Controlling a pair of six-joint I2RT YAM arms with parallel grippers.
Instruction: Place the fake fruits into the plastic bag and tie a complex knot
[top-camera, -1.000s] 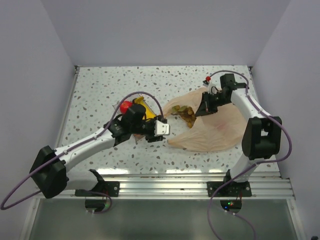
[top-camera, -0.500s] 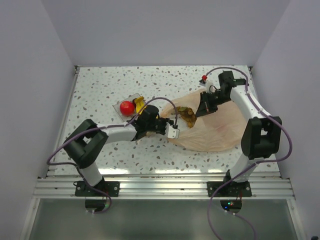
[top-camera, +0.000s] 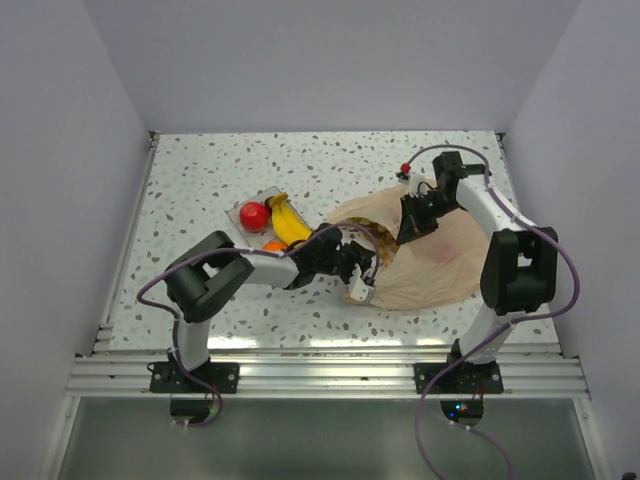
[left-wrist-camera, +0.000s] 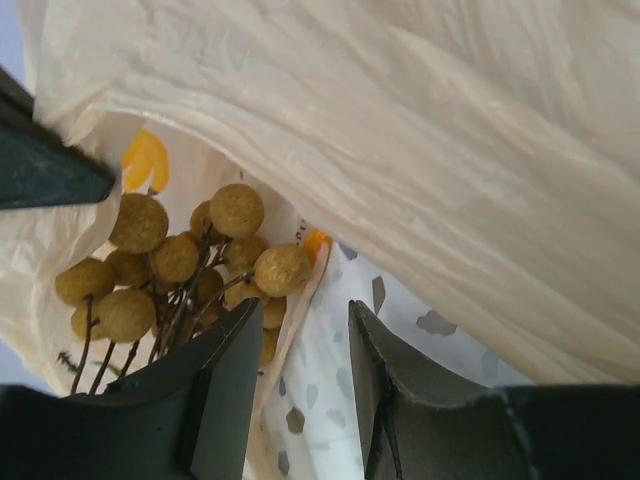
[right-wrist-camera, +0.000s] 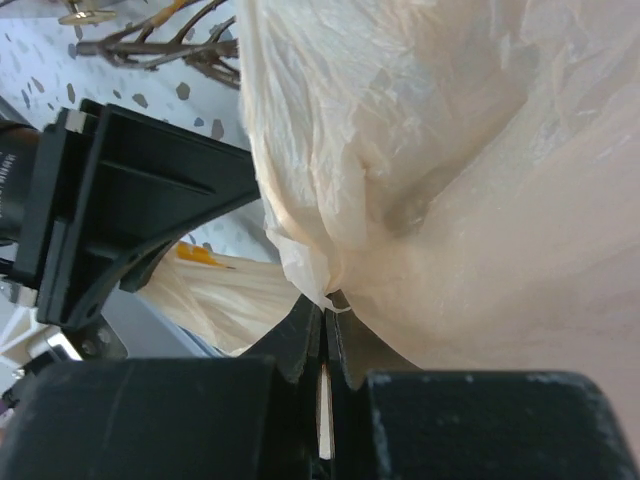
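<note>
Grape cluster is lying inside the plastic bag mouth, just ahead-left of my left fingers, which are standing parted on nothing. My right fingers are pinching the bag rim closed. Banana, lying diagonally, red apple and orange piece are sitting behind my left arm, the nearer one. Bare speckled surface is lying toward the far-left corner.

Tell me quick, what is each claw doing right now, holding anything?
Left gripper: open, holding nothing; the grape cluster lies just beside it.
Right gripper: closed, pinching the plastic bag.
</note>
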